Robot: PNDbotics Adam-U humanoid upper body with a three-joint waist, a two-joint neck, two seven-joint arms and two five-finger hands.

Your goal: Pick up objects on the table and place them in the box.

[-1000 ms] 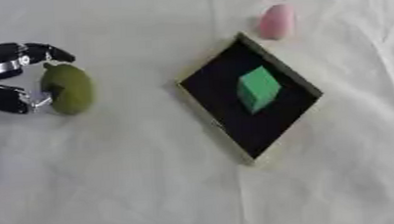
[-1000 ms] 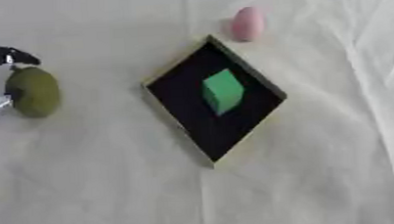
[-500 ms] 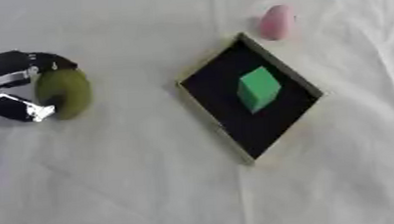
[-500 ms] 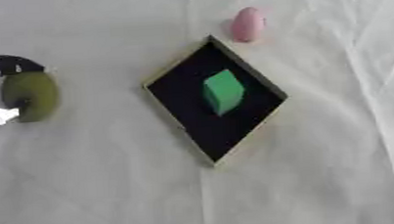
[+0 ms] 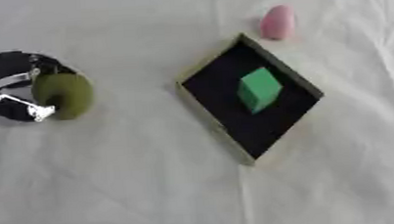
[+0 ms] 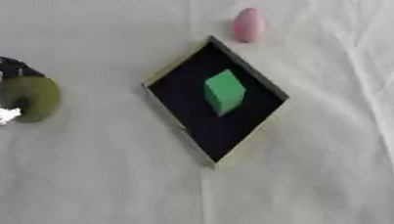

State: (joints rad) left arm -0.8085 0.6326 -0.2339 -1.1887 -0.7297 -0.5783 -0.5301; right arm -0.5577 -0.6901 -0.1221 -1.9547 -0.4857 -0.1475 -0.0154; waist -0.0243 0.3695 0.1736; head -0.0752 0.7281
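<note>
Our left hand (image 5: 12,86) curls its fingers and thumb around the olive-green oval object (image 5: 62,95) at the table's left edge. The object sits against the hand's right side, long axis running left to right. The box (image 5: 249,97), well apart to the right, holds a green cube (image 5: 258,89).

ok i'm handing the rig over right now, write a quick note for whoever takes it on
Left hand: at the table's left edge, fingers curled round the olive-green object, which looks to be on or near the cloth.
Right hand: not in view.
Box: black, set cornerwise at the middle of the table.
Done: the green block is inside the box.
Left: carry the olive-green object to the box, then fetch the pink object, which lies on the cloth just beyond the box's far corner.
</note>
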